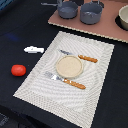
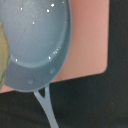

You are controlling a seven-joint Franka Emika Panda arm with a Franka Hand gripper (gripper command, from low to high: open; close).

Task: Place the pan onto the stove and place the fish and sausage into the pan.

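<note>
- Small blue-grey round saucepan (image 1: 67,9) sits on flat pinkish-brown stove board (image 1: 107,26); thin handle runs level toward exterior view's left.
- White bumpy fish (image 1: 33,49) lies lengthwise left-right on dark table (image 1: 15,30), red sausage lump (image 1: 18,70) near.
- Claw: cannot tell.

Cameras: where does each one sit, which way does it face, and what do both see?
Exterior view: sits high off the arm, looking down across the placemat, fish and sausage toward the stove at the far edge; no part of the robot shows.
Wrist view: sits on the wrist, looking straight down into the pan on the stove; no fingers show.
Shared: the pan and the stove.
</note>
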